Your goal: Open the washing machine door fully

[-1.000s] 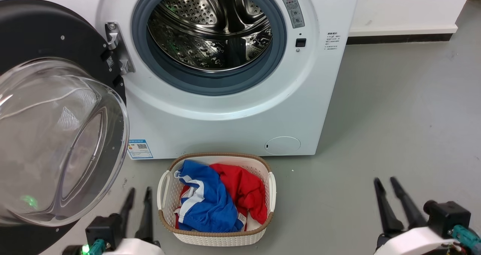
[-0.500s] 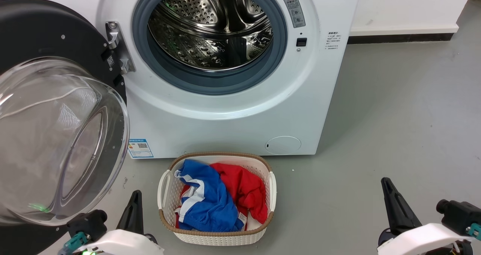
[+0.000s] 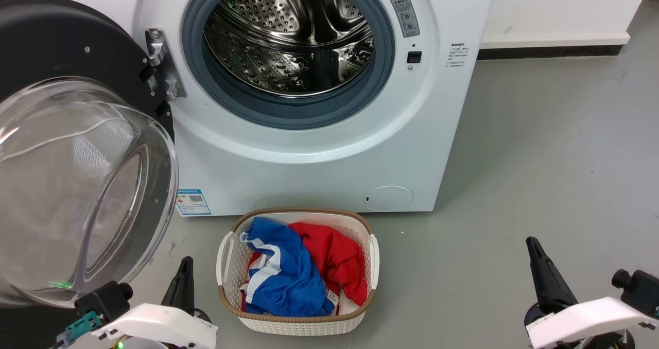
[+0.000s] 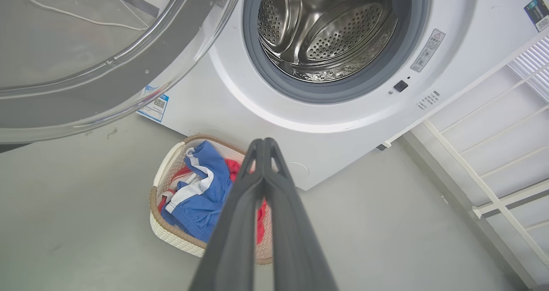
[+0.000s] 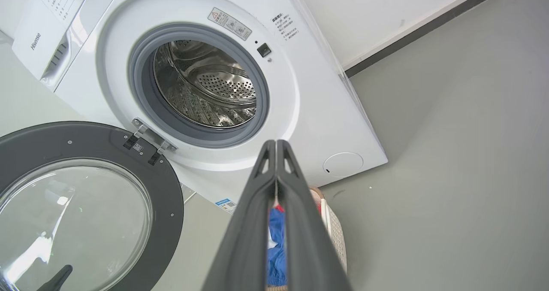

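The washing machine door [image 3: 82, 184] is swung wide at the left of the washing machine [image 3: 319, 153] — opening is judged complete or nearly so. The left gripper [image 4: 262, 143] and right gripper [image 5: 275, 143] are closed on nothing, low and near. At most a last push is called for.

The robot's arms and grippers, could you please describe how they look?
The left gripper and the right gripper each have two long, tapering, dark grey fingers ending in points. Smooth white shells cover the left forearm and the right forearm. The left wrist carries a stubby black module and a teal connector; the right wrist has a like module.
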